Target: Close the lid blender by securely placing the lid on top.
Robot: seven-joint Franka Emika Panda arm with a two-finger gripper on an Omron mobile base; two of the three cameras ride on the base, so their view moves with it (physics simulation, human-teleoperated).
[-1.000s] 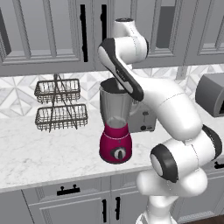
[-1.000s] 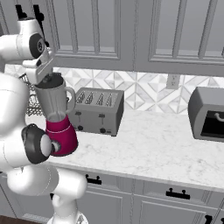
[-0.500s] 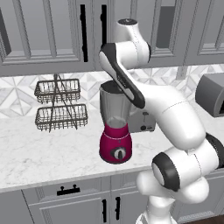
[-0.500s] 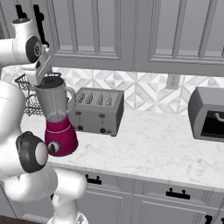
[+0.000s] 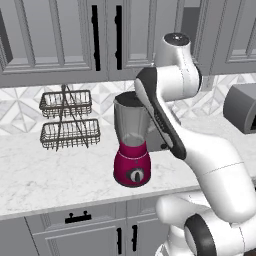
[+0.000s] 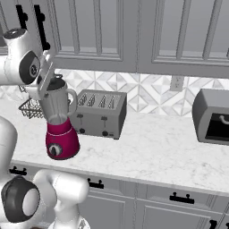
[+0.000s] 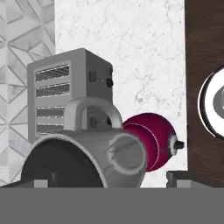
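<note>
A rendered home kitchen. Grey panelled wall cabinets point(image 6: 134, 31) with black handles fill the top of both base views; matching drawers point(image 6: 147, 201) run along the bottom. Between them lies a white marble counter point(image 6: 152, 147) backed by patterned tiles point(image 6: 143, 91). On the counter stand a blender point(image 5: 131, 142), a silver toaster point(image 6: 99, 113), a two-tier wire basket rack point(image 5: 67, 120) at left, and a grey oven point(image 6: 214, 116) at right.

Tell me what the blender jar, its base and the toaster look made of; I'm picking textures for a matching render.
Blender jar: clear grey plastic or glass, since the backsplash shows faintly through it. Base: glossy crimson-magenta plastic, judging by the soft highlights on its rounded body, with a black knob. Toaster: brushed silver metal by its look, boxy and matte grey; as a render, it could equally be painted plastic.
</note>
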